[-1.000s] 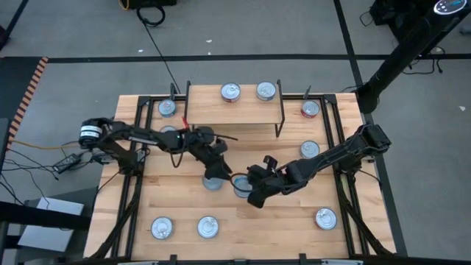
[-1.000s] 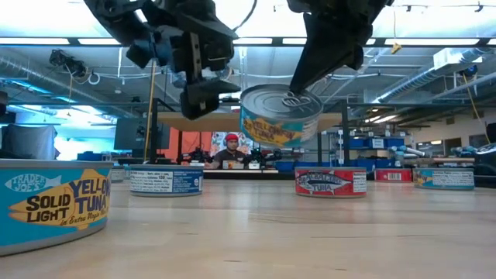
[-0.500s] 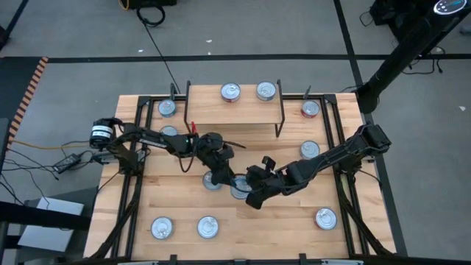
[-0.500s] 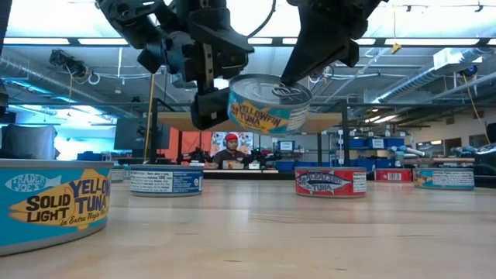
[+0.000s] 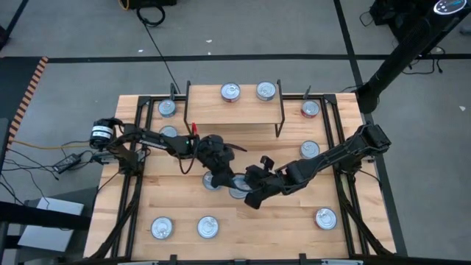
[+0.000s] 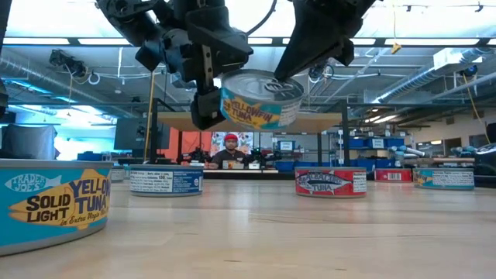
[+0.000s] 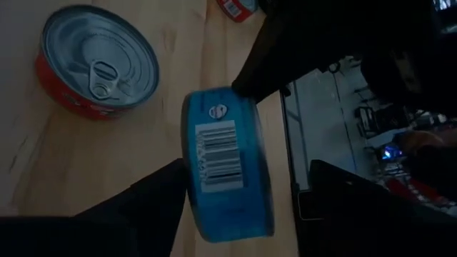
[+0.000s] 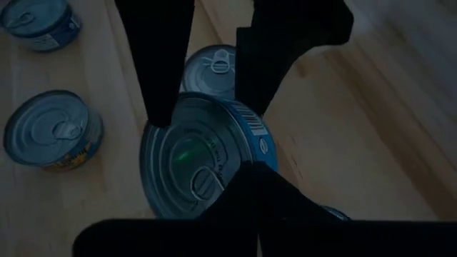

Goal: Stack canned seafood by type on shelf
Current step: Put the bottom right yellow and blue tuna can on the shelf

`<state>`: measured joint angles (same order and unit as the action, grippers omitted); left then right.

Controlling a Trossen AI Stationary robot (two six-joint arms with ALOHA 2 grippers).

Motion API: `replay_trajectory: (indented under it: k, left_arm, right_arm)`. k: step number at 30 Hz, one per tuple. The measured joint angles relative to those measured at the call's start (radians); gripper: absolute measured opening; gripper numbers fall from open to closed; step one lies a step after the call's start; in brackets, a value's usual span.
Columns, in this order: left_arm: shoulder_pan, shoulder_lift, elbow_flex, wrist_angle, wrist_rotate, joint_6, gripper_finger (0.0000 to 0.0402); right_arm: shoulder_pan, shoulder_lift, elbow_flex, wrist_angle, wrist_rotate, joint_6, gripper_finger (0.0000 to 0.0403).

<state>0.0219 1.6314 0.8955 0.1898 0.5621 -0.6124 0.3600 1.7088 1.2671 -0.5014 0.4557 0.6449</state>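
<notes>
High view: blue tuna can (image 5: 236, 190) hangs over the table's middle, pinched by the right gripper (image 5: 250, 193). Left gripper (image 5: 221, 177) just beside it, jaws spread. Shelf (image 5: 234, 107) far off at the back edge, two tins on top. Best not to release until the left one holds firm.

Low view: can tilted, clear of the tabletop (image 6: 256, 232), the right fingers clamped at its top rim, the left fingers bracketing its label side. Looks like a handover; should level the can first.

Left wrist view: barcoded wall of the can between the spread fingers (image 7: 153, 196), seemingly not yet squeezed. Red tin (image 7: 96, 61) lying on the wood beyond. Should close squarely on the side wall, not the edge.

Right wrist view: closed fingers nipping the lid's rim near the pull tab. Thin hold; slow motion advised.
</notes>
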Motion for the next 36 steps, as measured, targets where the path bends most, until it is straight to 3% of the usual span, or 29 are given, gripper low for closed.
replay_trajectory:
  k: [7,16,25,31,36]
  left_arm:
    - [-0.001,0.0,0.0,-0.002,-0.002,0.01,0.0256]
    - [0.002,0.0,-0.002,-0.008,0.0,0.029,0.015]
    - [0.031,-0.022,-0.002,0.004,0.072,0.031,0.015]
    - [0.096,-0.09,-0.002,0.023,0.081,0.063,0.015]
    - [0.172,-0.176,-0.002,0.045,0.03,0.07,0.015]
  right_arm:
    - [-0.002,0.0,0.0,0.011,0.0,-0.002,0.0]
    - [0.0,-0.002,0.0,0.021,-0.002,-0.002,0.0]
    - [0.005,-0.004,0.059,-0.027,-0.03,0.007,0.0027]
    - [-0.002,-0.004,0.224,-0.243,-0.004,0.009,0.0069]
    - [-0.017,-0.005,0.352,-0.431,0.046,0.004,0.0078]
